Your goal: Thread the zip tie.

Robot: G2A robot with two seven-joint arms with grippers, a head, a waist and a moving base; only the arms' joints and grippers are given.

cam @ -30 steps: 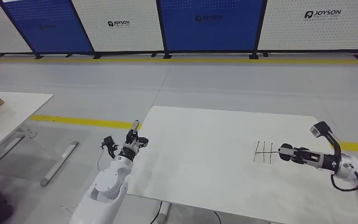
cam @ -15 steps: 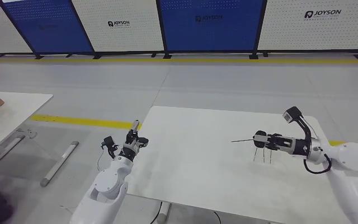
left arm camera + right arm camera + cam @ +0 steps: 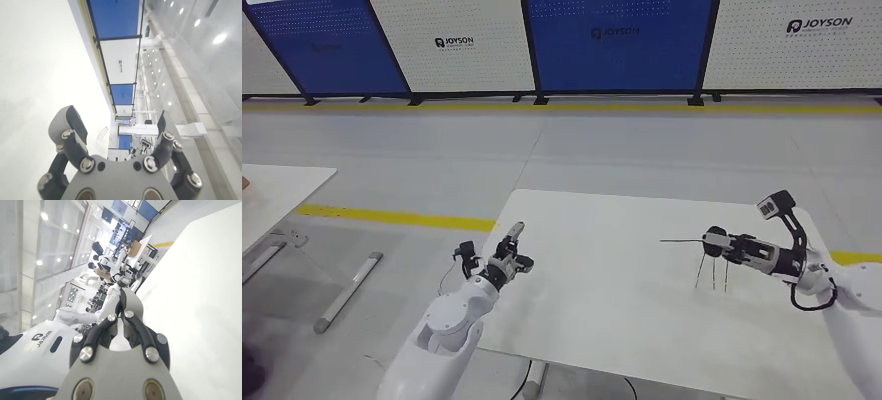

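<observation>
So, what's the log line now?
left gripper open, table edge | right gripper shut on zip tie | three spare ties on table

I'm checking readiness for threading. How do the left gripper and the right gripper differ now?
The left gripper has open, empty fingers; the right gripper is shut on a zip tie sticking out level. The left gripper is at the left edge of the table; the right gripper is near the loose zip ties on its right side. Both have the same build.

White table [image 3: 602, 300], blue and white partition panels [image 3: 622, 50], yellow floor line [image 3: 392, 216]
</observation>
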